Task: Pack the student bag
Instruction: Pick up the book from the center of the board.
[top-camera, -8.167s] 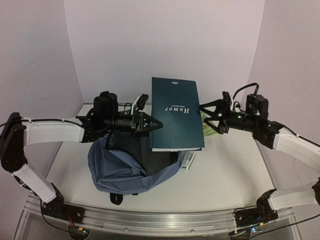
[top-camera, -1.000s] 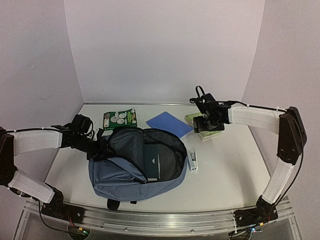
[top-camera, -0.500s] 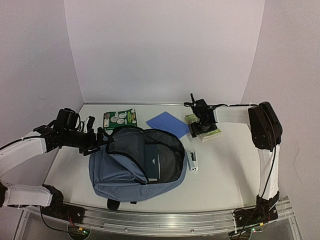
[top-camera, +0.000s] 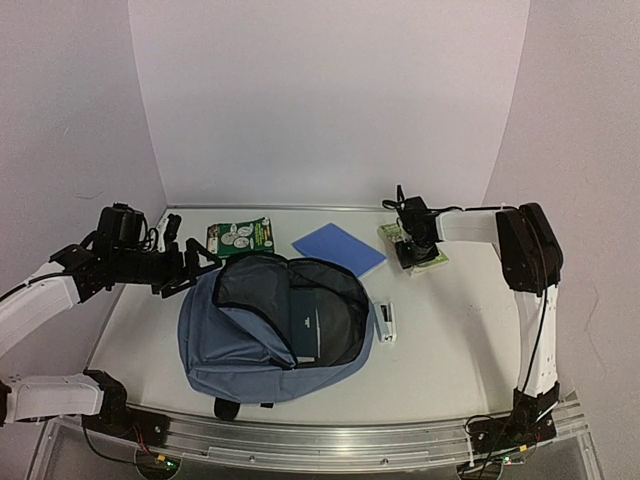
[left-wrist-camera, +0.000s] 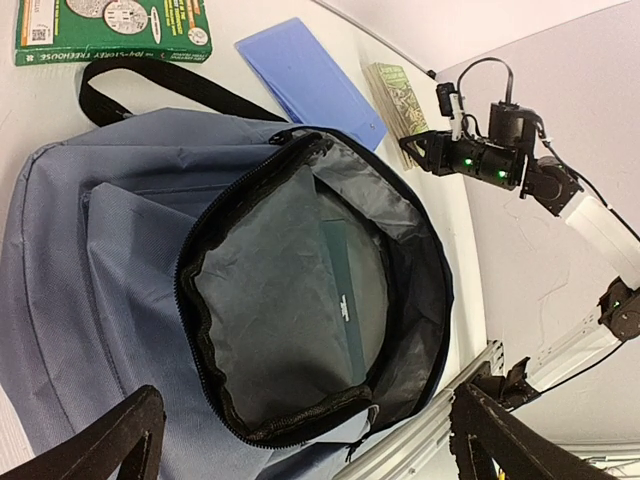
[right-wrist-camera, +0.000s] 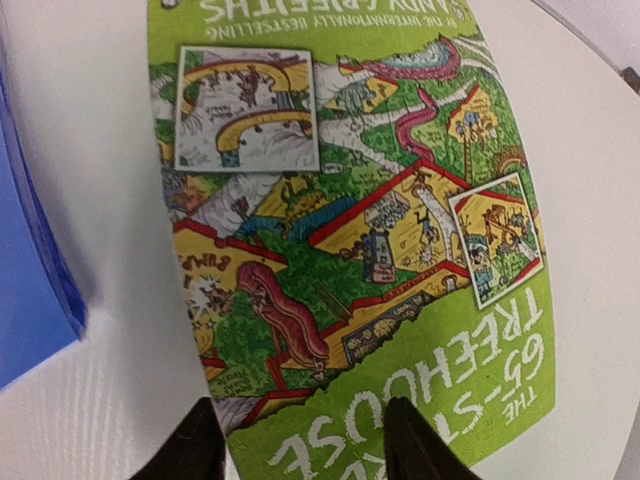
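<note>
The right gripper (right-wrist-camera: 305, 440) has its jaws half-closed astride the near end of the green book (right-wrist-camera: 350, 230). Only its wrist view shows this, and a grip cannot be confirmed. The top view places it right of centre. The left gripper (top-camera: 192, 252) has its jaws wide and empty, just left of the bag (top-camera: 240, 350). The bag lies unzipped at lower centre. The left wrist view shows a dark book (left-wrist-camera: 355, 285) inside. The table (top-camera: 450, 350) is white and the walls are pale lilac.

The student bag (top-camera: 250, 350) is lying mid-way across the table (top-camera: 450, 350), a book (top-camera: 305, 328) sitting inside it. A stapler (top-camera: 386, 322) is lying just right, a notebook (top-camera: 338, 248) lying behind (toward the back wall).
</note>
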